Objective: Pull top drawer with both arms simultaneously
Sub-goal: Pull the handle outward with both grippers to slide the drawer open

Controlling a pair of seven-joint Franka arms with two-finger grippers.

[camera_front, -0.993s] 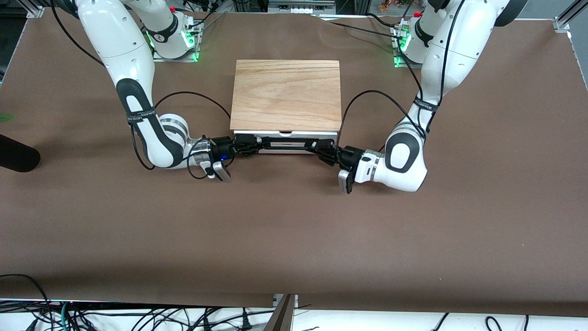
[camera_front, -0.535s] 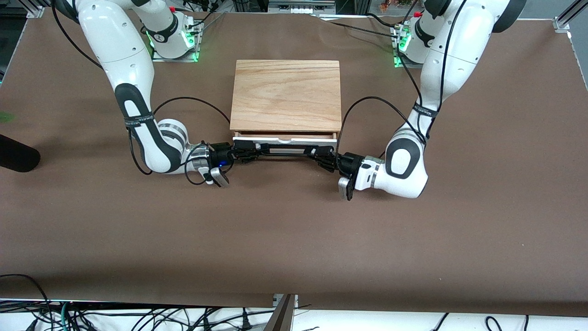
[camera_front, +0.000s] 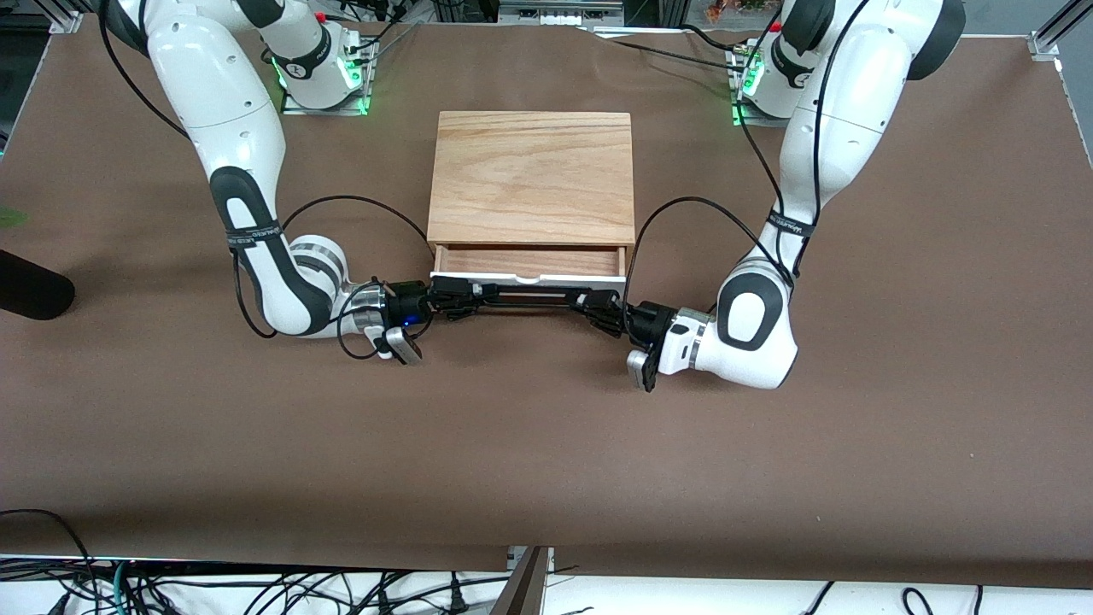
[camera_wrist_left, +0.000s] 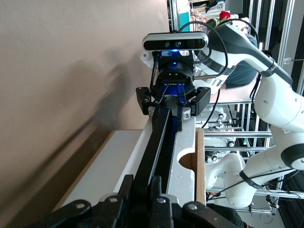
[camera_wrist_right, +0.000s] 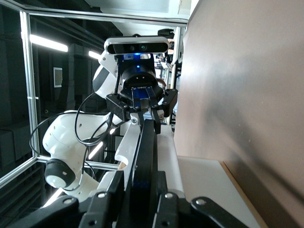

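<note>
The top drawer (camera_front: 529, 260) stands partly out of the cabinet, its wood-grain floor showing above the white front panel (camera_front: 529, 278). The long black handle (camera_front: 529, 296) runs along the panel. My right gripper (camera_front: 452, 296) is shut on the handle's end toward the right arm. My left gripper (camera_front: 602, 306) is shut on the end toward the left arm. In the left wrist view my left gripper (camera_wrist_left: 142, 178) clamps the handle (camera_wrist_left: 159, 137), with the right gripper (camera_wrist_left: 173, 102) at its other end. In the right wrist view my right gripper (camera_wrist_right: 140, 173) clamps the handle (camera_wrist_right: 145, 147).
The cabinet's light wooden top slab (camera_front: 534, 175) lies above the drawer. The brown table (camera_front: 546, 444) stretches toward the front camera. A black object (camera_front: 30, 286) lies at the right arm's end of the table. Cables loop by both wrists.
The drawer has slid out of the cabinet toward the front camera, uncovering its wooden floor. Both grippers moved with the handle the same way.
</note>
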